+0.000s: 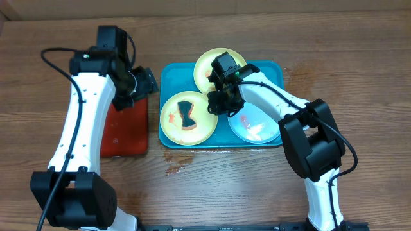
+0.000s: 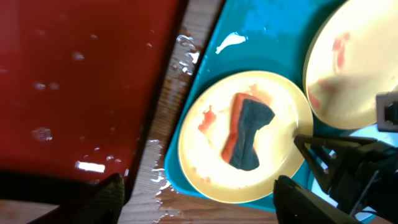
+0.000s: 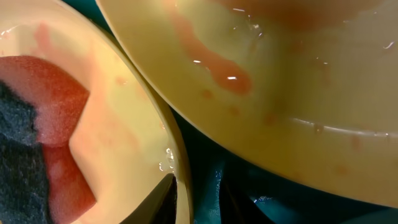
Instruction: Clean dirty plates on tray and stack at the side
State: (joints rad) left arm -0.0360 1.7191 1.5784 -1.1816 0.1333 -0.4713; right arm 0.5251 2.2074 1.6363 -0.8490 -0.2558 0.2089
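Pinch the plate (image 1: 200, 126) rim squarely with right gripper (image 1: 217, 102), closure not discernible; hold plate still on the tray. Bring left gripper (image 1: 149, 81) to the sponge and close it.

Brown wood-grain table (image 1: 192, 186), wet in patches, carries a red rectangular plastic tray (image 1: 125, 131) and a teal rectangular plastic tray (image 1: 170, 72) side by side, their gap below the left gripper (image 1: 149, 81)'s jaws, the teal one also beneath the right gripper (image 1: 217, 106)'s jaws.
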